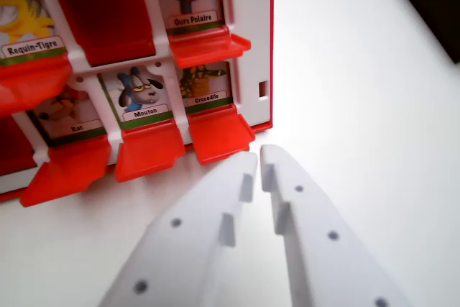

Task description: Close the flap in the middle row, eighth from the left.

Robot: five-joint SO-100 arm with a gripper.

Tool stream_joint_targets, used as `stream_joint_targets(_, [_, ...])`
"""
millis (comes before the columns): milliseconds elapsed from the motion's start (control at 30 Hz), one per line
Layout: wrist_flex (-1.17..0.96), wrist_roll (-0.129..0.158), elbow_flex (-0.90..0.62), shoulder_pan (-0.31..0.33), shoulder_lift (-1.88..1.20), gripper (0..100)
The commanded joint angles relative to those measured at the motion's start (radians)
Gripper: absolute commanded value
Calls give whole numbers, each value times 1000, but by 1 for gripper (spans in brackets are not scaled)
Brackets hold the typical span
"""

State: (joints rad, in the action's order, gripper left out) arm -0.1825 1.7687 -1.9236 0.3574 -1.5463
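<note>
The gripper, clenched and empty, hovers near the red board, whose left side is cut off, its leftmost card seemingly blurred.

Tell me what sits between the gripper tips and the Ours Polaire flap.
In the wrist view, the open Crocodile flap and its card lie between the gripper and the Ours Polaire flap; only a sliver of bare white table separates the tips from the Crocodile flap.

Single wrist view: looks down past hand, close on board corner.
</note>
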Motion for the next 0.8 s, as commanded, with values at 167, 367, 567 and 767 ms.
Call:
stream_joint_targets(167, [43, 8, 150, -34, 66, 0])
stream_joint_targets(367, [60, 15, 204, -37, 147, 0])
stream_joint_targets(567, [66, 20, 272, -31, 230, 0])
stream_joint_targets(767, [67, 23, 344, -28, 305, 0])
